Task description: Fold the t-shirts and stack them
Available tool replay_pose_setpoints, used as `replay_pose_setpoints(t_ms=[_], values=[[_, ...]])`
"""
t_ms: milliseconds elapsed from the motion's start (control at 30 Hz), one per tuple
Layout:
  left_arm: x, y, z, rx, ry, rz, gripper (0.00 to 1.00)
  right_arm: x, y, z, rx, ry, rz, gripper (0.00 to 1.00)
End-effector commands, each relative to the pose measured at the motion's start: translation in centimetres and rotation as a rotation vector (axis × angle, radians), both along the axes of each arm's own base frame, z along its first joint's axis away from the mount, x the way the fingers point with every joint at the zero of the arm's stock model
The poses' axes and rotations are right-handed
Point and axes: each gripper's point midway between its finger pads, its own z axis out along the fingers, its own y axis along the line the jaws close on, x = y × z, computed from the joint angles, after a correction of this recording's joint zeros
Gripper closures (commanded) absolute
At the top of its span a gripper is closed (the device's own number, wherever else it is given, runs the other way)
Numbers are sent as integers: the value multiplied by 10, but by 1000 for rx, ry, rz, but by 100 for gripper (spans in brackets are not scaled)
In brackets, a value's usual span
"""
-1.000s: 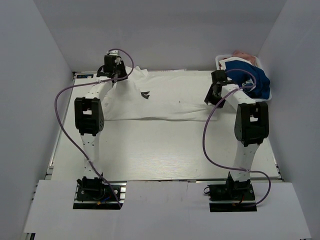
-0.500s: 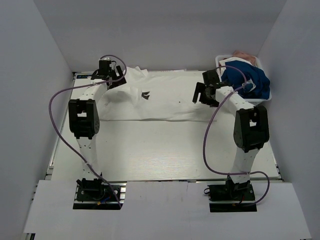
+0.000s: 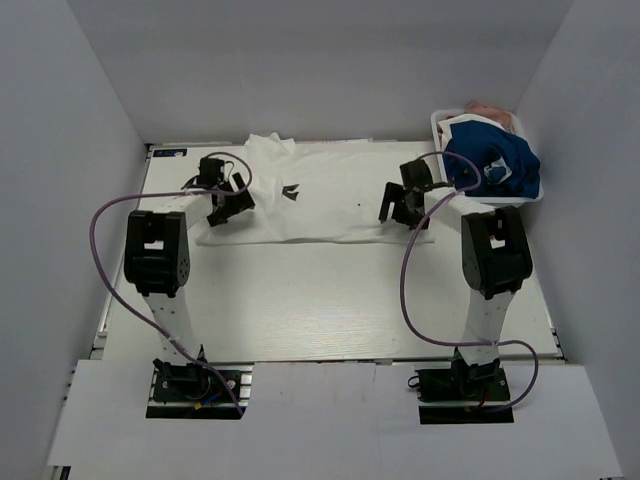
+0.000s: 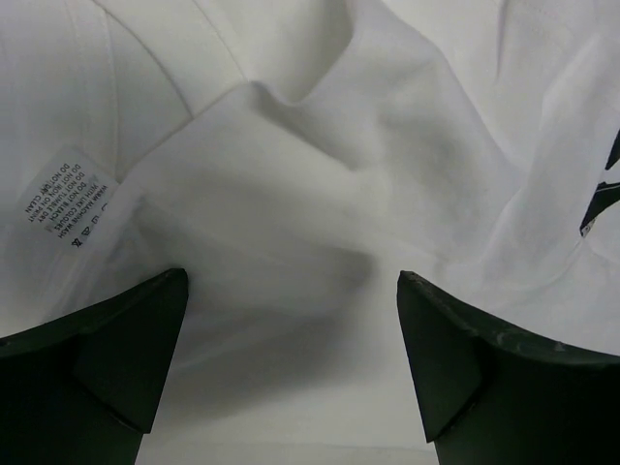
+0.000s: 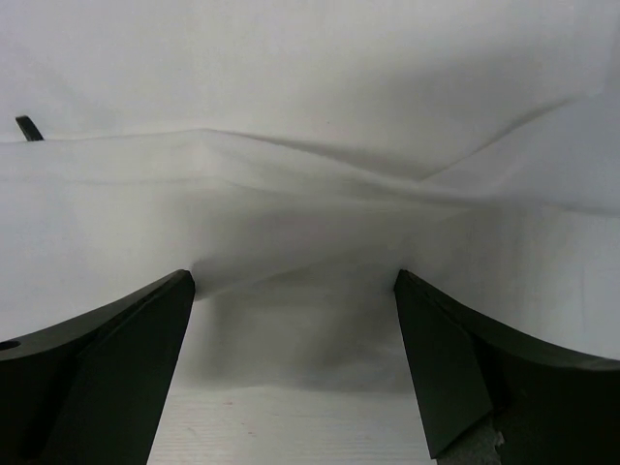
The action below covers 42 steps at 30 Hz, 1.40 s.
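**On the tabletop: a white t-shirt beneath two released pairs of fingers**

Across the far half of the tabletop [image 3: 330,300] a white t-shirt [image 3: 340,200] is spread out flat, its collar towards the left. A small black-and-grey chest print [image 3: 291,189] is seen left of its middle. No brand name can be read in it from above.

The left fingers [image 3: 228,205] are held over the left part of the white t-shirt and the right fingers [image 3: 400,208] over its right edge. In the left wrist view the left fingers [image 4: 116,358] are spread apart, released, and a soft hump of white cloth [image 4: 291,194] is raised between and beyond them. A care label [image 4: 70,208] is sewn to the cloth at the left. Several tilted lines of small dark capitals are printed on it. "DO NOT" can be made out at the start of some lines, and the rest is too small to be read. A black edge of the print [image 4: 603,189] is cut off at the right.

In the right wrist view the right fingers [image 5: 465,368] are likewise parted and nothing is clasped. A low ridge of white cloth [image 5: 291,184] is seen ahead of them, and white cloth [image 5: 291,426] lies between their tips.

At the far right corner a blue t-shirt [image 3: 500,160] is heaped in a white basket [image 3: 437,121].
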Motion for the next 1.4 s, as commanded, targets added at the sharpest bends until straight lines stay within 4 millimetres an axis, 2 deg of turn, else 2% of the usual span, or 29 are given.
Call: replay_pose_setpoints(t_ms=[0, 133, 167, 200, 233, 300, 333, 400, 467, 533, 600, 633, 700, 733, 800, 833, 867, 900, 933, 967, 1000, 1067, 1100, 1133, 1200, 1233, 1267, 1300, 1367], values=[[-79, 8, -41, 17, 245, 50, 0, -44, -10, -14, -2, 69, -5, 10], [-153, 24, -43, 55, 370, 177, 0, -119, -21, -30, -28, 178, 13, 10], [-181, 26, -52, 63, 415, 197, 0, -128, -22, -31, -30, 177, 13, 10], [-191, 23, -38, 53, 383, 201, 0, -135, -23, -23, -20, 160, -6, 10], [-219, 23, -46, 53, 424, 237, 0, -169, -26, -40, -32, 226, 7, 10], [-242, 17, -35, -5, 405, 262, 0, -193, -20, -25, 2, 195, 31, 10], [-242, 17, -28, -12, 373, 262, 0, -197, -18, -27, 3, 203, 30, 10], [-253, 23, -14, 8, 370, 283, 0, -200, -14, -4, 13, 149, 56, 10], [-243, 34, 15, 46, 290, 337, 0, -189, -12, 22, -1, 82, 53, 10], [-217, 39, 44, 49, 188, 347, 0, -167, -5, 57, 22, -22, 57, 10], [-184, 30, 68, 3, 94, 295, 0, -147, -3, 80, 19, -122, 64, 10], [-161, 23, 92, -8, 22, 253, 0, -129, 1, 104, 38, -186, 51, 10], [-120, 19, 112, -6, -31, 219, 0, -111, 3, 110, 27, -218, 32, 10], [-106, 23, 116, 10, -37, 208, 0, -92, 6, 126, 25, -255, 11, 10], [-63, 26, 118, 48, -45, 212, 0, -69, 3, 126, 9, -258, -37, 10], [-50, 25, 115, 60, -34, 200, 0, -61, 4, 113, -5, -220, -46, 10], [-35, 26, 112, 84, -27, 169, 0, -47, 0, 121, -1, -229, -72, 10], [-6, 24, 134, 88, -88, 154, 0, -34, 2, 116, -5, -193, -76, 10], [6, 24, 132, 104, -73, 136, 0, -25, 0, 84, -42, -112, -83, 10], [21, 24, 93, 136, 14, 105, 0, -3, 2, 107, -28, -161, -90, 10], [47, 22, 114, 140, -37, 94, 0, 7, -6, 90, -38, -120, -95, 10], [73, 19, 100, 151, -23, 56, 0, 22, -10, 74, -57, -90, -81, 10], [100, 7, 90, 142, -40, -1, 0, 44, -6, 99, -36, -152, -68, 10], [106, 6, 82, 151, -27, -12, 0, 45, -11, 69, -74, -70, -60, 10], [126, 1, 75, 142, -63, -47, 0, 71, -15, 92, -99, -139, -54, 10], [140, 0, 72, 145, -113, -50, 0, 83, -20, 77, -122, -119, -68, 10], [137, -1, 47, 146, -87, -67, 0, 84, -22, 72, -136, -102, -70, 10], [140, -3, 40, 143, -97, -80, 2, 93, -22, 77, -135, -120, -66, 10], [145, -2, 32, 150, -113, -72, 5, 105, -24, 60, -138, -104, -51, 10]])
